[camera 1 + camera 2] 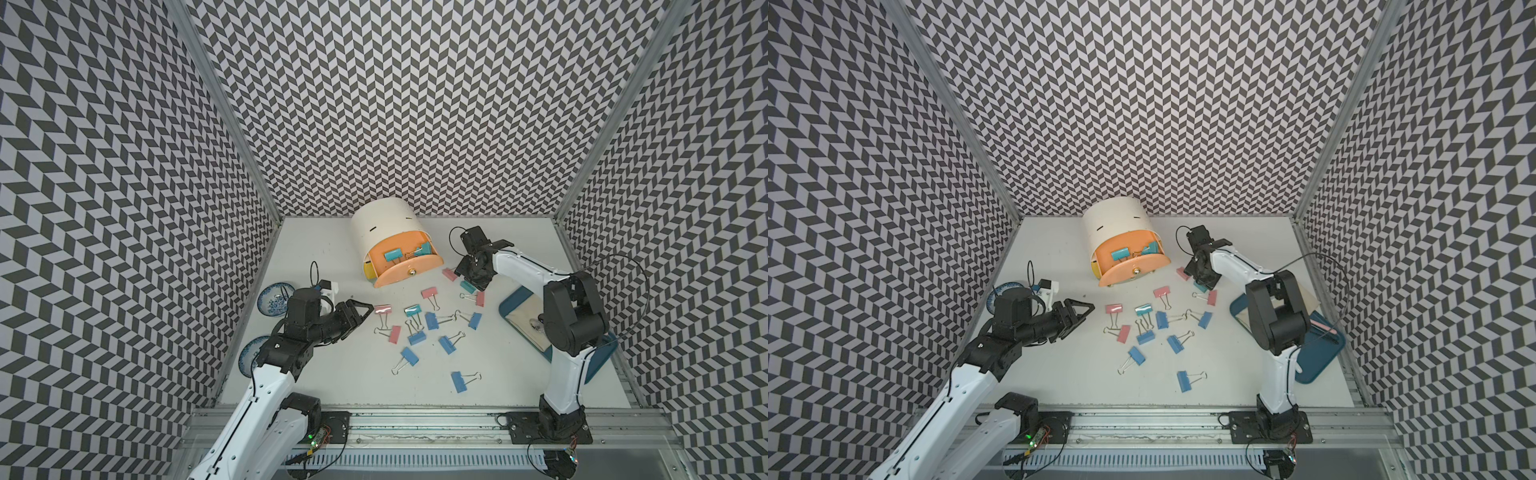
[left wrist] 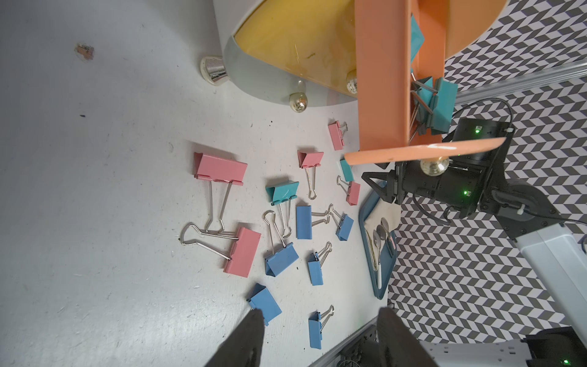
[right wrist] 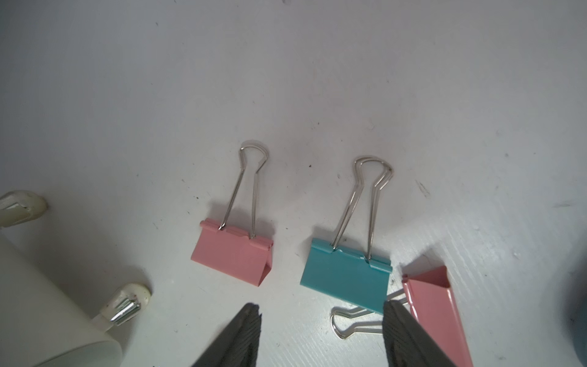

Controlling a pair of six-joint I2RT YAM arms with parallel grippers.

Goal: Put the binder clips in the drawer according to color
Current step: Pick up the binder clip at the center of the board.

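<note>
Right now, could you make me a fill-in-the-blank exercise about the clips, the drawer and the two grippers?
1. The clips lying in the open orange drawer are all ___.
2. On the table lie ___ blue clips.
3. The open right gripper hangs over a teal clip lying between two ___ clips.
4. The open left gripper holds ___.
Missing words: teal; six; pink; nothing.

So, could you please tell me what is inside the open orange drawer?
Only teal binder clips show in the orange drawer, at least two. Its back runs under the cream cabinet, so anything there is hidden.
</note>
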